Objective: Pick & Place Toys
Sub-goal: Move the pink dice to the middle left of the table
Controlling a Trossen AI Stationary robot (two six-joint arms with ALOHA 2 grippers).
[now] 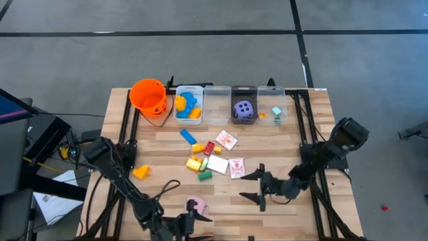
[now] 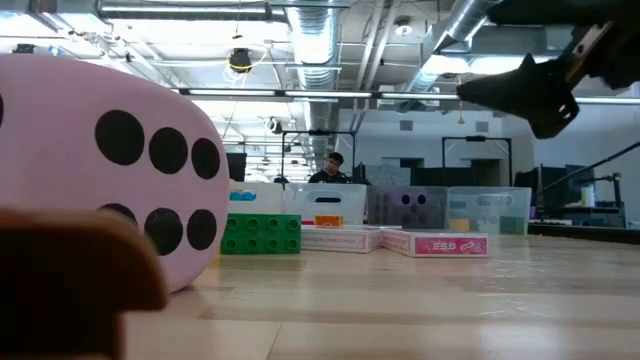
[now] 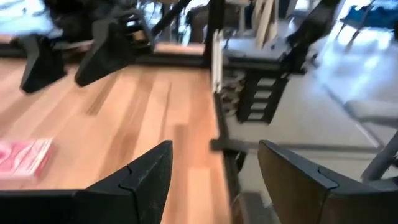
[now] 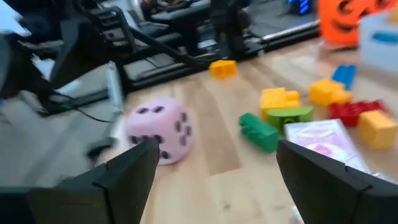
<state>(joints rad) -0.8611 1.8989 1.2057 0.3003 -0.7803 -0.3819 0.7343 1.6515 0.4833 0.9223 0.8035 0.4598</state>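
The pink soft die rests on the table near its front edge; it also shows in the low view and the right wrist view. My left gripper is open just on the near side of the die, pointing toward the table's right; its wrist view shows the table's edge and the floor beyond between the fingers. My right gripper is open and empty above the table, to the right of the die, pointing toward it. Small blocks, among them green, yellow and red, lie mid-table with pink-and-white cards.
At the far edge stand an orange bucket and a row of clear bins; one bin holds blue and yellow blocks, another the purple die. A blue block and a yellow-orange block lie apart.
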